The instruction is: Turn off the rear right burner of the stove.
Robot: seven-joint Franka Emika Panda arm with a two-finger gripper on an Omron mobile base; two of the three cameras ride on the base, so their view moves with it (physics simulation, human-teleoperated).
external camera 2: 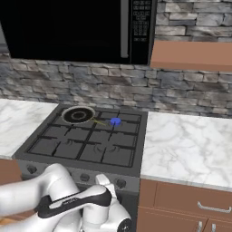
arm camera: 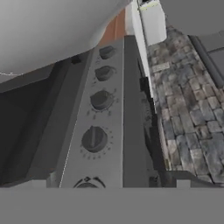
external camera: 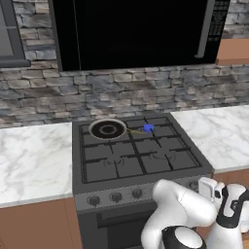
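The rear right burner [external camera: 149, 128] is lit blue at the back of the stove [external camera: 80, 160], beside a pan [external camera: 107, 129]. The knobs [arm camera: 94, 139] run along the front panel; they are rigid and smooth and probably need a firm pinch across the rim. The arm sits low before the panel. Cannot tell whether the gripper is wide or closed.

No readable text, brand or nos. anywhere. Microwave [external camera 2: 77, 29] has a button panel [external camera 2: 140, 25] w/ pale marks, too small to read. Stove [external camera: 138, 160] knobs [arm camera: 94, 139] have fine tick marks round them on the front panel, seen in hand view, but no legible figs or labels.
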